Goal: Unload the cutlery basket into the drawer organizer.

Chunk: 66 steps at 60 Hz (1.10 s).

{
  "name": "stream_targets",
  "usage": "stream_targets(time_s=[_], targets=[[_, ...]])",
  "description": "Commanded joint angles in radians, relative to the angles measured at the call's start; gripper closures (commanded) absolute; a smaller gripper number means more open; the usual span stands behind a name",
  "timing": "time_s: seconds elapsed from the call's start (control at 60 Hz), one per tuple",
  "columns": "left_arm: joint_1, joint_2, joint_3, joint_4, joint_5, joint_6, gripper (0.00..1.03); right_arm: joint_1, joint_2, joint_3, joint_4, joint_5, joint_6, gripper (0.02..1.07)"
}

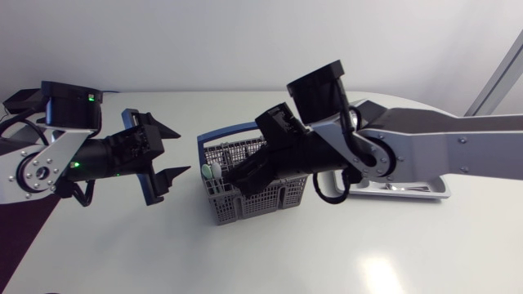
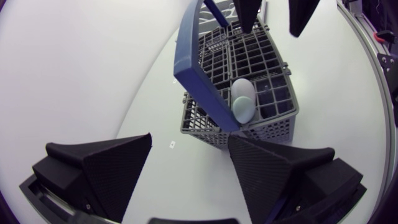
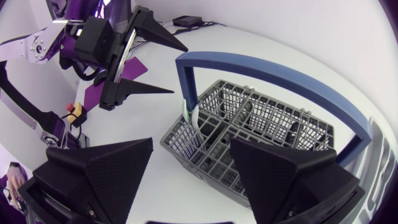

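Your right hand [image 3: 191,148] is spread wide and grips nothing; it hangs just above the cutlery basket [image 1: 245,204], fingers pointing down toward the compartments. Your left hand [image 1: 181,153] is wide open too and empty; it sits near the basket's short end, tips aimed at it but not touching.

The basket is grey lattice plastic, divided into small cells, standing upright on the white counter [image 1: 245,261]; a blue hoop handle [image 3: 273,68] arches upright along its length. Two pale rounded pieces [image 2: 242,99], one white and one pale green, stand in the corner cell at the end nearest your left hand; the left wrist view shows both, and so does the head view.

All three views show some of the drawer organizer [image 1: 441,193]; it lies beyond the basket's other end, partly under your right arm, with silvery cutlery [image 1: 400,188] in it. Bare counter shows between your left hand and the basket, and along the basket's long side.
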Motion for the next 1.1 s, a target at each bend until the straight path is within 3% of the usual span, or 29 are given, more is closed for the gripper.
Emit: stream_targets(time_s=[0.0,0.167,0.25,0.45,0.683,0.883,1.017,1.083], targets=[[0.031,-0.034,-0.034,-0.025,0.051,-0.017,0.1,0.04,0.045,0.031,0.039,0.029,0.045,0.22],[0.102,-0.062,-0.015,-0.18,0.2,-0.012,0.1,0.111,0.085,0.037,0.113,0.115,0.048,0.23],[0.123,-0.077,-0.006,-0.276,0.266,0.005,0.1,0.111,0.108,0.039,0.145,0.128,0.053,0.3],[0.159,-0.049,0.031,-0.443,0.413,0.048,0.1,0.093,0.149,0.045,0.185,0.158,0.067,0.35],[0.154,0.014,0.04,-0.433,0.437,0.086,0.1,0.073,0.159,0.033,0.235,0.158,0.07,0.46],[0.157,0.077,0.045,-0.388,0.439,0.088,0.1,0.059,0.183,0.036,0.255,0.153,0.076,0.65],[0.157,0.081,0.04,-0.374,0.44,0.089,0.1,0.054,0.195,0.034,0.264,0.144,0.081,0.66],[0.157,0.087,0.04,-0.371,0.445,0.089,0.1,0.054,0.195,0.03,0.272,0.141,0.082,0.72]])
